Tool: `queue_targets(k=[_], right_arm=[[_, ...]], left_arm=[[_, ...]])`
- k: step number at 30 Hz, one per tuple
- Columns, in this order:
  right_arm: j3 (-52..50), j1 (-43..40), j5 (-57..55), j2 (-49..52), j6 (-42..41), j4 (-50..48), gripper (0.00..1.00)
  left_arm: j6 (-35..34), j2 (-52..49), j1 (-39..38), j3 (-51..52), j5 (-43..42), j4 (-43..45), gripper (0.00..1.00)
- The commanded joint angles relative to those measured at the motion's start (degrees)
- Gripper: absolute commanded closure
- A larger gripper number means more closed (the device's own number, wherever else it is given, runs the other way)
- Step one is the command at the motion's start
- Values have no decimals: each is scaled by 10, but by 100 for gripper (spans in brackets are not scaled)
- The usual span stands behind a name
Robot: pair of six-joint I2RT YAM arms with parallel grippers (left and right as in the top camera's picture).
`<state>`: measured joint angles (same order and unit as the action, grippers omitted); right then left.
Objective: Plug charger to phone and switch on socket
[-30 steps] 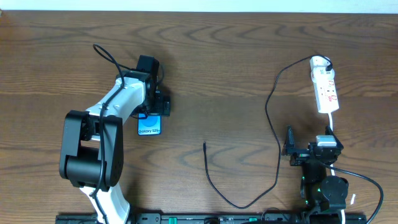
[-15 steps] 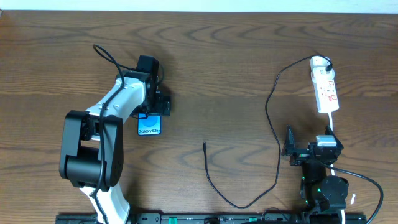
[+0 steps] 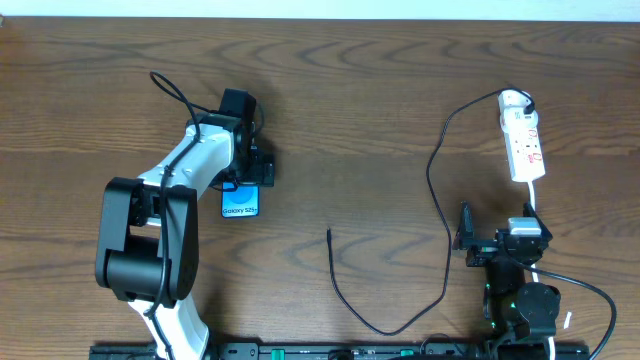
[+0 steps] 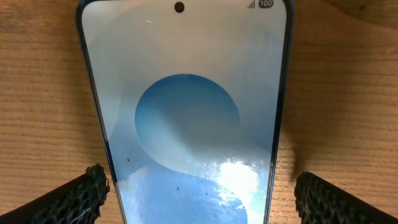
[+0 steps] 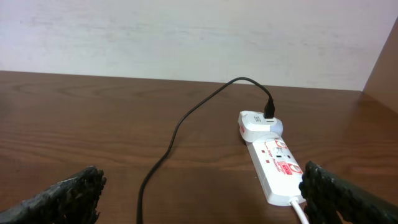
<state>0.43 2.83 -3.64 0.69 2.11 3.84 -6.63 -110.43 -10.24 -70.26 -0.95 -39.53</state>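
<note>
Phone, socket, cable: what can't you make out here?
Phone: top hidden under left arm overhead; lower end cut off in left wrist view.
Socket: switches too small in overhead and right wrist views.
Charger tip: too small overhead.

Overhead looks straight down on the whole desk (image 3: 360, 110). Left wrist faces down, very near the phone (image 4: 186, 112); right wrist looks level toward the far socket (image 5: 273, 163). Overhead shares both.

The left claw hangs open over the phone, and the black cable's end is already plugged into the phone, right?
Not plugged in: the overhead view shows the charger tip lying on the table, apart from the phone. The rest is right.
</note>
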Motion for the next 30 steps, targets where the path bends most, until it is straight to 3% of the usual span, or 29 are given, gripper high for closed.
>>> queue_targets(k=[1,30], right_arm=[[-1,6,-3,-4,-6,2,1],[-1,6,-3,-4,-6,2,1]], left_arm=[[-5,-8,2,-8,1,0,2],[-5,-8,2,4,1,0,2]])
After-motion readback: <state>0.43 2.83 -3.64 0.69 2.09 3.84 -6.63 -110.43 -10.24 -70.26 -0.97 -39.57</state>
